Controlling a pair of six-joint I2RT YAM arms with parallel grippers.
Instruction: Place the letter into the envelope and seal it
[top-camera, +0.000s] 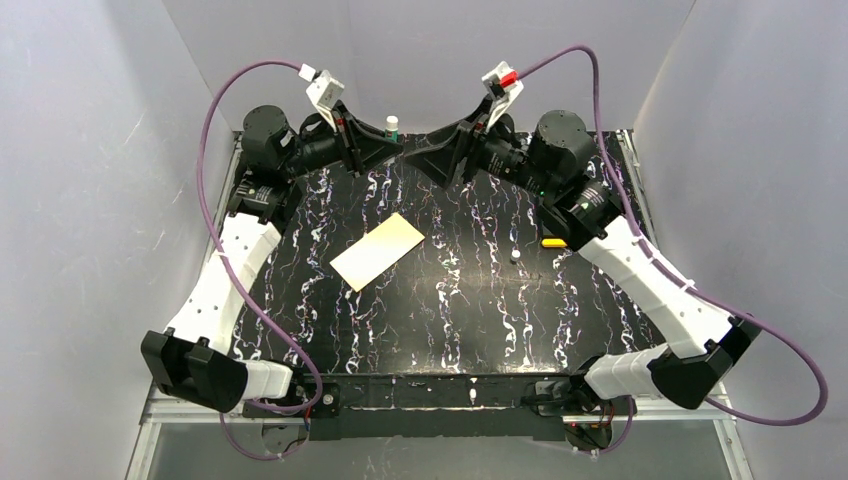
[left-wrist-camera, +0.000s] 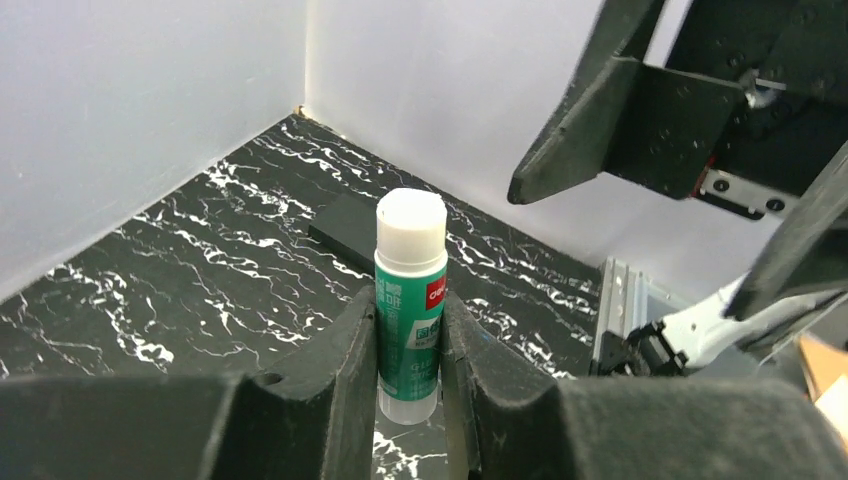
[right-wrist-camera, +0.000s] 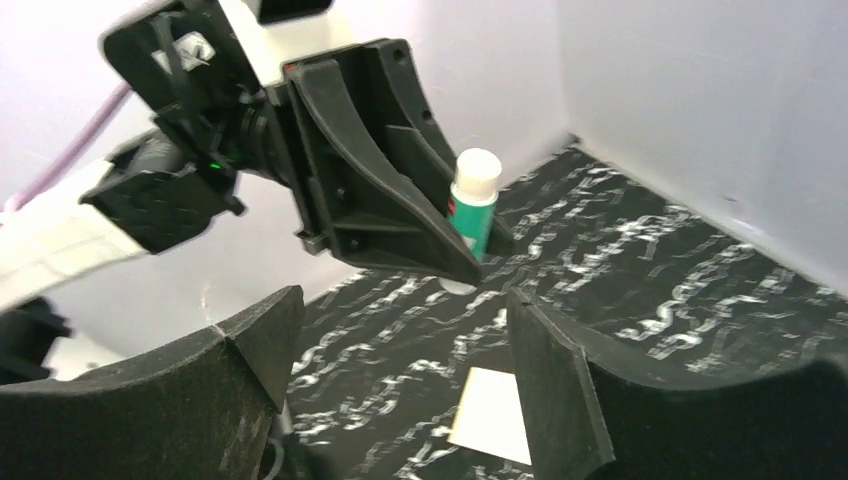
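Note:
The envelope (top-camera: 378, 252) lies flat and slanted on the black marbled table, left of centre; the pale sheet (right-wrist-camera: 495, 410) below my right jaws looks like its corner. The letter is out of view. At the table's far edge, my left gripper (top-camera: 390, 138) (left-wrist-camera: 410, 335) is shut on an upright green glue stick (left-wrist-camera: 410, 290) (top-camera: 392, 124) with a white top, its base high over the table. My right gripper (top-camera: 428, 152) (right-wrist-camera: 400, 305) faces it from close by, open and holding nothing. From the right wrist, the glue stick (right-wrist-camera: 473, 205) stands between the left fingers (right-wrist-camera: 400, 200).
A small yellow thing (top-camera: 552, 241) and a small white thing (top-camera: 515, 255) lie on the table (top-camera: 450, 320) near the right arm. A flat black block (left-wrist-camera: 345, 225) sits on the right part of the table. White walls close in the back and both sides.

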